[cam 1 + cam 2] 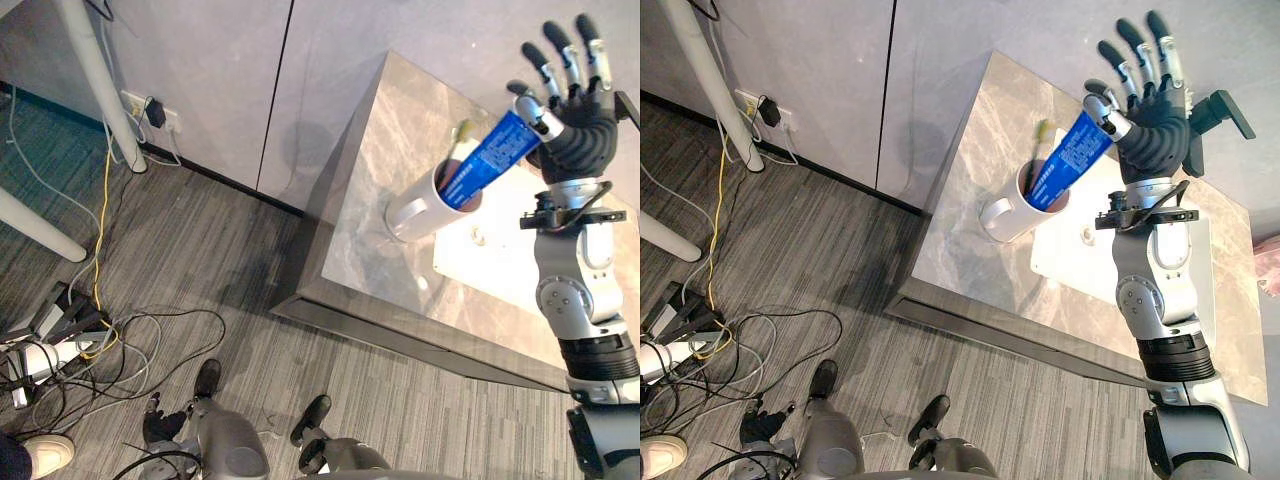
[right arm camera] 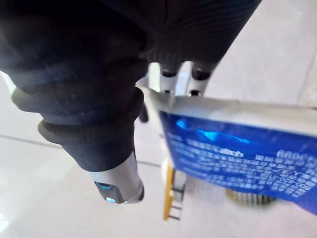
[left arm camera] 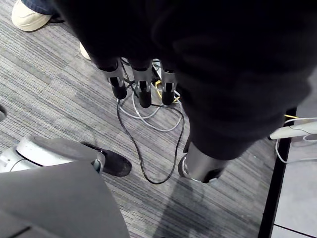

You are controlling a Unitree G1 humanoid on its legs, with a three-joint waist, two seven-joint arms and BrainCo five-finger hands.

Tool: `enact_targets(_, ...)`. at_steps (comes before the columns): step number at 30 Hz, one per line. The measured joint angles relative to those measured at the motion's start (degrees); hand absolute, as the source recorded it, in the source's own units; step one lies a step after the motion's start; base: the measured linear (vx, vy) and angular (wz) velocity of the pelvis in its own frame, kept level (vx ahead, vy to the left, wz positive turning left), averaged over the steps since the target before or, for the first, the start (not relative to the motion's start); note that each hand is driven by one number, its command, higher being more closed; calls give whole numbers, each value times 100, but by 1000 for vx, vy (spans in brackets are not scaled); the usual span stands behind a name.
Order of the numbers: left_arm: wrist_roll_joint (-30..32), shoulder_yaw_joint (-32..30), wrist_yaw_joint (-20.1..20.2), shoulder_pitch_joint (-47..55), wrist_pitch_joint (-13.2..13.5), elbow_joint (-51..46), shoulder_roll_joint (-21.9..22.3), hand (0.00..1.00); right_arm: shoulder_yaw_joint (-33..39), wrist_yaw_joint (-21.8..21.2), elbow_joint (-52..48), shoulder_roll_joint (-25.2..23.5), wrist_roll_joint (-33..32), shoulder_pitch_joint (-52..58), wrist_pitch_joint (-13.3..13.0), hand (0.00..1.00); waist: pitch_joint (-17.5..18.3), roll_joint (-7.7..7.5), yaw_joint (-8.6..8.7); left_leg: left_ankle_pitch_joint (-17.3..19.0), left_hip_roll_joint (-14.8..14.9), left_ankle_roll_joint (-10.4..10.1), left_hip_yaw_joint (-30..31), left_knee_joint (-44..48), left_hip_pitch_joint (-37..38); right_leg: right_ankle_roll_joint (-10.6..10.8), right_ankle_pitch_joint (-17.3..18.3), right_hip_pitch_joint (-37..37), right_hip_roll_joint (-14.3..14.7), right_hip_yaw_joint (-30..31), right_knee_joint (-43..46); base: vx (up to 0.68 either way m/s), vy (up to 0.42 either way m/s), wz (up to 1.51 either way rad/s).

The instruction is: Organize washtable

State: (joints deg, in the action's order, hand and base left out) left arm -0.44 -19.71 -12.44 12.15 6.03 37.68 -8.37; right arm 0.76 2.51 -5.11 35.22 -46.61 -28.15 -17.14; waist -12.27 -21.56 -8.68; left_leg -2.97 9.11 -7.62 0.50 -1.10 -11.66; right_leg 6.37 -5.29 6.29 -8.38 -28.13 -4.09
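Left hand (image 3: 143,74): hangs low over grey carpet, fingers relaxed and pointing down, holding nothing. Shoe (image 1: 40,455): a person's, pale, on the floor to the robot's left, near a cable tangle (image 1: 70,340). Table (image 1: 380,250): grey marble top, set against the wall, with a white sink basin set into it. Cup (image 1: 415,212): white, on the marble just beside the basin. Tube (image 1: 490,155): blue, lower end inside the cup, leaning up and out toward the right hand; toothbrush (image 1: 462,130) in the same cup. Right hand (image 1: 580,125): raised above the table, fingers straight and spread wide, thumb by the tube's flat upper end; contact cannot be told.
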Motion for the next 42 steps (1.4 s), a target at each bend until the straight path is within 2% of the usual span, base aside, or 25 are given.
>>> enact_targets(13, 0, 0, -1, -1, -6, -1, -1, 0, 119, 7, -71, -71, 0, 82, -4, 0, 2, -1, 1, -1, 2, 0, -64, 1, 35, -20, -16, 2, -2, 46, 0, 0, 0, -2)
enact_targets(17, 2, -11, -6, -2, -50, 0, 0, 0, 743, 58, -92, -72, 0, 193, -10, 0, 15, -1, 23, -1, 3, 0, -158, 2, 104, -49, -39, -4, -6, 140, 0, -8, 3, -12)
enact_targets(21, 10, -91, -8, 16, -78, 95, 31, 0, 2113, 282, -261, -126, 18, 636, -57, 0, 156, 57, 167, 26, 2, -20, -324, -11, 307, -41, -61, -95, -22, 284, 1, -9, 5, -20)
enact_targets(23, 24, -166, -7, 39, -119, 364, 70, 0, 3060, 497, -638, -370, 220, 1260, -271, 0, 532, 193, 276, 108, -2, 8, -544, -23, 478, -36, -66, -113, -43, 474, 15, 20, 10, -44)
enact_targets(24, 32, -255, -4, 42, -121, 413, 127, 0, 3326, 534, -780, -492, 244, 1395, -294, 0, 627, 270, 346, 121, -4, 11, -568, -26, 528, -36, -66, -136, -49, 480, 38, 30, 8, -28)
enact_targets(26, 139, -489, -13, 74, -121, 565, 333, 0, 4285, 918, -1314, -943, 713, 1971, -537, 0, 889, 603, 580, 201, -7, 36, -738, -83, 846, -35, -66, -283, -68, 567, 112, 12, 15, -33)
enact_targets(28, 190, -606, -19, 131, -119, 666, 397, 0, 4795, 1255, -1517, -1270, 1275, 2405, -654, 0, 1093, 789, 701, 308, -12, 48, -879, -109, 979, -32, -62, -293, -71, 708, 111, -23, 16, -50)
enact_targets(29, 302, -710, -18, 154, -116, 784, 415, 0, 5120, 1581, -1581, -1581, 1871, 2743, -649, 0, 1205, 889, 835, 357, -14, 70, -1013, -128, 1061, -14, -37, -321, -70, 821, 109, -55, 3, -66)
enact_targets(30, 356, -803, -20, 155, -112, 852, 432, 0, 5354, 1880, -1595, -1885, 2429, 3076, -593, 0, 1267, 978, 893, 386, -22, 42, -1160, -209, 1182, 2, 47, -319, -70, 900, 108, -64, -10, -57)
enact_targets(31, 384, -831, -22, 158, -110, 913, 440, 0, 5454, 2019, -1597, -2048, 2697, 3233, -519, 0, 1304, 1034, 944, 386, -19, 42, -1179, -252, 1237, 26, 85, -319, -52, 939, 109, -45, -21, -48)
enact_targets(32, 430, -921, -23, 155, -111, 1010, 498, 0, 5607, 2268, -1588, -2341, 3110, 3559, -379, 0, 1370, 1153, 1040, 381, -19, 42, -1181, -330, 1320, -5, 112, -318, -26, 970, 109, -20, -23, -30)
enact_targets(33, 483, -977, -23, 202, -112, 1037, 547, 0, 5683, 2459, -1524, -2615, 3442, 3874, -257, 0, 1445, 1269, 1131, 372, -11, 35, -1186, -392, 1390, -10, 112, -313, 10, 1026, 101, -2, -23, -29)
enact_targets(34, 516, -972, -24, 224, -111, 1040, 578, 0, 5689, 2553, -1444, -2750, 3627, 4037, -199, 0, 1476, 1302, 1138, 362, -7, 21, -1195, -407, 1459, -11, 108, -309, 29, 1072, 97, 58, -25, -34)
enact_targets(35, 551, -869, -20, 267, -105, 1058, 632, 0, 5691, 2737, -1031, -3064, 4047, 4363, 9, 0, 1532, 1385, 1132, 336, 14, 11, -1276, -386, 1530, -33, 64, -318, 64, 1162, 98, 61, -21, -36)
enact_targets(36, 560, -783, -21, 265, -81, 1150, 644, 0, 5665, 2913, -774, -3259, 4355, 4479, 203, 0, 1549, 1400, 1128, 329, 19, 21, -1362, -383, 1556, -40, 58, -316, 76, 1234, 99, 51, -19, -37)
enact_targets(38, 561, -742, -20, 257, -64, 1219, 745, 0, 5510, 3109, -464, -3700, 4660, 4693, 421, 0, 1586, 1475, 1138, 337, 22, 14, -1487, -384, 1641, -45, 53, -315, 86, 1328, 101, 15, -5, -35)
enact_targets(39, 557, -740, -23, 277, -42, 1227, 896, 0, 5054, 3261, -237, -4111, 4809, 5007, 547, 0, 1570, 1537, 1121, 371, 38, -3, -1670, -384, 1755, -51, 46, -319, 111, 1461, 131, 40, 3, -45)
enact_targets(41, 508, -773, -46, 287, -12, 1233, 1050, 0, 4439, 3232, 246, -4216, 4905, 5285, 612, 0, 1531, 1623, 1107, 470, 59, -10, -1875, -304, 1853, -39, 65, -359, 125, 1608, 216, 22, 10, -45)
enact_targets(42, 463, -715, -44, 262, 18, 1238, 1117, 0, 4054, 3190, 681, -4285, 4707, 5496, 605, 0, 1503, 1680, 1085, 588, 84, -24, -1933, -192, 1953, -34, 105, -472, 131, 1643, 229, 14, 13, -27)
